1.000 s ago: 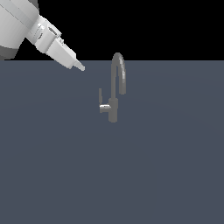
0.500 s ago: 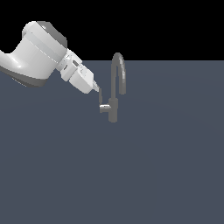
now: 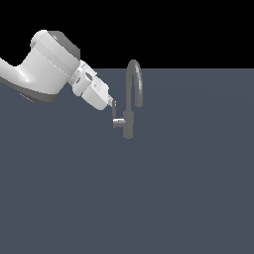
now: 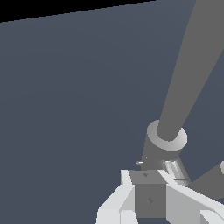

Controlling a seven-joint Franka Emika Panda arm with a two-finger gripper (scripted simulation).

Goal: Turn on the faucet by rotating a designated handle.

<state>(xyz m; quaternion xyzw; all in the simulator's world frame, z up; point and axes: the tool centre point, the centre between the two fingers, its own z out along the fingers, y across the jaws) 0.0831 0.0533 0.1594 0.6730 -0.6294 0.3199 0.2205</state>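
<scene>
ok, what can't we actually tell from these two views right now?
- Handle: exterior view, upper part hidden behind the gripper; its angle is unreadable.
- Gripper contact and jaw state: too small in the exterior view; in the wrist view the fingers are cut by the frame edge.
- Faucet: wrist view cuts the spout at the edge, outlet unseen.
- Arm: exterior view's left edge cuts it off.

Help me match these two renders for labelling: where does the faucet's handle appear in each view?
Exterior view: the handle stands upright at the gripper tip, on the exterior view's left of the faucet base.
Wrist view: the handle is the flat grey piece between the white fingers.
Shared landmark: the faucet's cylindrical base.
</scene>
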